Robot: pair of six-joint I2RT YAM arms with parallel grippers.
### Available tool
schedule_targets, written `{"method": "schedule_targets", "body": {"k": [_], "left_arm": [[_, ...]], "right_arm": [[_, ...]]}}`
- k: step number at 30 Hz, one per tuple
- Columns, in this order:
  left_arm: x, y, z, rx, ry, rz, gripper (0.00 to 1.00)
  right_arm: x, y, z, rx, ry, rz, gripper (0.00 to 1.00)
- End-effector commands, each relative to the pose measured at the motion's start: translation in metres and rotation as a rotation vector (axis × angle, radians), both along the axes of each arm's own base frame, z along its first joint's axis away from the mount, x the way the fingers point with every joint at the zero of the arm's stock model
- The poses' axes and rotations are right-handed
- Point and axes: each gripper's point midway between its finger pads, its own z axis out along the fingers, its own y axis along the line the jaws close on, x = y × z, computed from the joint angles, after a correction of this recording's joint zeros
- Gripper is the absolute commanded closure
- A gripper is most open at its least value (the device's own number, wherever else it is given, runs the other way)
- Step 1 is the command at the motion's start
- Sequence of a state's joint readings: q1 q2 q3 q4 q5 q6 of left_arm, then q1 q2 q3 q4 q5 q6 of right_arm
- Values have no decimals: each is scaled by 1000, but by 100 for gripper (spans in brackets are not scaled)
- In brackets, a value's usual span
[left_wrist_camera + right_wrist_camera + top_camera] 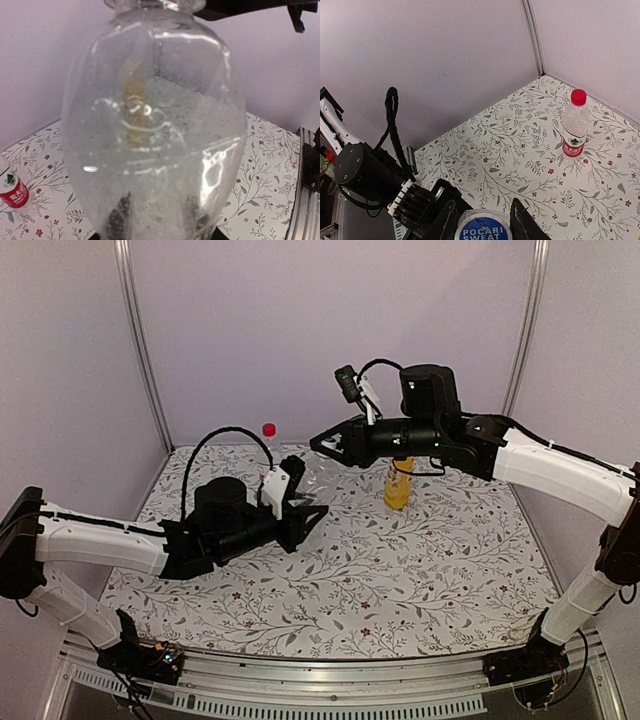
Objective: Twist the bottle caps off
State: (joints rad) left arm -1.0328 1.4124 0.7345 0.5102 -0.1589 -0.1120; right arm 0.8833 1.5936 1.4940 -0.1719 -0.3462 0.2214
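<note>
My left gripper (305, 508) is shut on the lower body of the clear unlabelled bottle (155, 125) and holds it upright; its fingers (117, 220) show dark through the plastic. My right gripper (325, 445) is above it, its jaws closing on both sides of the blue cap (482, 231), which is marked POCARI SWEAT. The yellow-orange bottle (398, 488) stands under the right arm, its cap hidden. The clear bottle with the red-and-white label (574, 131) stands at the back left, with its red cap (578, 96) on.
The floral table cloth (400, 580) covers the table inside pale walls with metal corner posts (140, 340). The left arm's wrist and cable (370, 170) sit just below the right gripper. The labelled bottle also shows at the lower left of the left wrist view (11, 187).
</note>
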Motion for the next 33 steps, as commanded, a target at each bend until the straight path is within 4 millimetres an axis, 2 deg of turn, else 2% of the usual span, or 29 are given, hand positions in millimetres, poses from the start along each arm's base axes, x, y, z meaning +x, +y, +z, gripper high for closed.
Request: {"method": "schedule_targets", "body": {"k": [1, 5, 8, 11, 15, 18, 22, 25, 28, 33], "left_arm": [[-3, -3, 11, -17, -22, -5, 65], [-6, -3, 8, -14, -20, -23, 65], [-19, -7, 9, -18, -27, -103, 66], [-46, -15, 9, -23, -20, -284, 65], [-87, -16, 14, -56, 9, -541, 65], [-111, -13, 18, -81, 38, -704, 65], [-135, -8, 23, -96, 51, -871, 65], [-143, -8, 21, -89, 77, -946, 65], [-142, -13, 17, -79, 101, -969, 65], [-134, -17, 15, -81, 109, -936, 65]], "right_arm": [[-3, 4, 9, 13, -16, 17, 67], [-7, 2, 14, 16, -41, 32, 71], [-17, 2, 18, 11, -100, 108, 74], [-33, 2, 18, 10, -183, 204, 76], [-73, -8, 26, 46, -348, 447, 76], [-96, -19, 34, 104, -372, 619, 76], [-112, -24, 32, 131, -337, 769, 76], [-118, -23, 29, 134, -304, 837, 74], [-118, -22, 24, 129, -295, 859, 72], [-113, -20, 22, 107, -298, 830, 60]]}}
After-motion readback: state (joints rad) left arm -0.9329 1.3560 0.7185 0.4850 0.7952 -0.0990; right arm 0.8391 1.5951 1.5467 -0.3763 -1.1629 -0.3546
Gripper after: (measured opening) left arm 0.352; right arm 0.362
